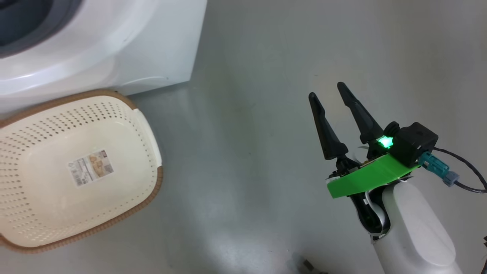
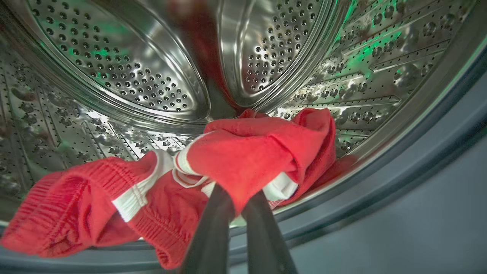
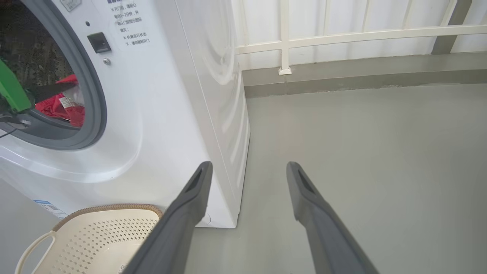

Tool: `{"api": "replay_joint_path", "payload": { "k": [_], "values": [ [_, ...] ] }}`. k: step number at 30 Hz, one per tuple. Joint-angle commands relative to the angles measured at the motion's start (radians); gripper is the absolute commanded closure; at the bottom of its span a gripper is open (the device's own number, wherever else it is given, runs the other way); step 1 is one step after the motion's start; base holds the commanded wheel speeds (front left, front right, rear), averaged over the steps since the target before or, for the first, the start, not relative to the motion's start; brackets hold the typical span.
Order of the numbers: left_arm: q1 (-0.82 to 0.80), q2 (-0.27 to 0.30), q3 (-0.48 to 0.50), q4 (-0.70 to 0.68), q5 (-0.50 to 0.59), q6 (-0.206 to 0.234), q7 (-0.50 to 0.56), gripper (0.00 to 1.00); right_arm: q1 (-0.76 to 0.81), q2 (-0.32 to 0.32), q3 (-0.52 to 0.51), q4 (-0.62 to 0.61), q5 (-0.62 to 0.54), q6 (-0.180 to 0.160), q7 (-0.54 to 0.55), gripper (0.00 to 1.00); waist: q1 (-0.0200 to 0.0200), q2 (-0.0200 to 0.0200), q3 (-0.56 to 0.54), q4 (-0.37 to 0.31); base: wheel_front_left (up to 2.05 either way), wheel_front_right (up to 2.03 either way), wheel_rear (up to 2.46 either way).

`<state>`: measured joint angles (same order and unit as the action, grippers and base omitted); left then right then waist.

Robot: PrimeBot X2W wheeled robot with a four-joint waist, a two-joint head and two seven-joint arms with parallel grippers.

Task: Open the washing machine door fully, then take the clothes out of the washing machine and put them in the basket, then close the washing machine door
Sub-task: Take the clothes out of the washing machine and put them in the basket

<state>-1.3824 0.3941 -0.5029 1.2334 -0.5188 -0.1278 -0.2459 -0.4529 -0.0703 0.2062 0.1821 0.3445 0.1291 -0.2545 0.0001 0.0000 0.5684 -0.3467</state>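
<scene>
Inside the steel drum (image 2: 125, 76) of the washing machine (image 3: 171, 114), the red clothes (image 2: 243, 152) with white trim lie heaped by the grey mouth rim (image 3: 93, 114). My left gripper (image 2: 237, 192) is shut on a fold of that fabric. Through the drum mouth the clothes (image 3: 61, 108) appear again, beside my left arm's green part (image 3: 11, 89). My right gripper (image 1: 326, 90) hangs open and empty over the floor, right of the machine (image 1: 152, 45). The cream basket (image 1: 150, 190) stands empty before the machine. The washing machine door is out of view.
Grey floor (image 1: 247, 152) spreads to the right of the machine and basket. A white railing (image 3: 342, 36) and a low kerb run along the back wall. A black cable (image 1: 468, 167) trails from my right wrist.
</scene>
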Motion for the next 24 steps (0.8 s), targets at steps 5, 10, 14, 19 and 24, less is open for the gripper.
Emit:
{"api": "replay_joint_path", "payload": {
  "k": [5, 10, 14, 19, 24],
  "values": [
    [0.074, 0.038, 0.084, -0.13, -0.056, -0.003, -0.015, 1.0, 0.008, -0.026, -0.005, -0.018, -0.012, 0.002, -0.007, 0.0, 0.0, 0.0, -0.055, 0.06, 0.0, 0.0, 0.0],
    [0.166, 0.039, 0.158, -0.253, -0.048, 0.001, -0.016, 1.0, 0.01, -0.04, -0.01, -0.017, -0.013, 0.002, -0.007, 0.0, 0.0, 0.0, -0.083, 0.083, 0.0, 0.0, 0.0],
    [0.269, 0.024, 0.228, -0.372, -0.012, 0.005, -0.016, 1.0, 0.02, -0.053, -0.024, -0.018, -0.013, 0.002, -0.007, 0.0, 0.0, 0.0, -0.109, 0.106, 0.0, 0.0, 0.0],
    [0.39, -0.01, 0.321, -0.514, 0.042, 0.005, -0.016, 1.0, 0.034, -0.067, -0.038, -0.019, -0.014, 0.002, -0.007, 0.0, 0.0, 0.0, -0.136, 0.13, 0.0, 0.0, 0.0],
    [0.494, -0.049, 0.404, -0.644, 0.093, 0.003, -0.016, 1.0, 0.05, -0.081, -0.049, -0.02, -0.013, 0.002, -0.007, 0.0, 0.0, 0.0, -0.159, 0.151, 0.0, 0.0, 0.0]
  ]
}}
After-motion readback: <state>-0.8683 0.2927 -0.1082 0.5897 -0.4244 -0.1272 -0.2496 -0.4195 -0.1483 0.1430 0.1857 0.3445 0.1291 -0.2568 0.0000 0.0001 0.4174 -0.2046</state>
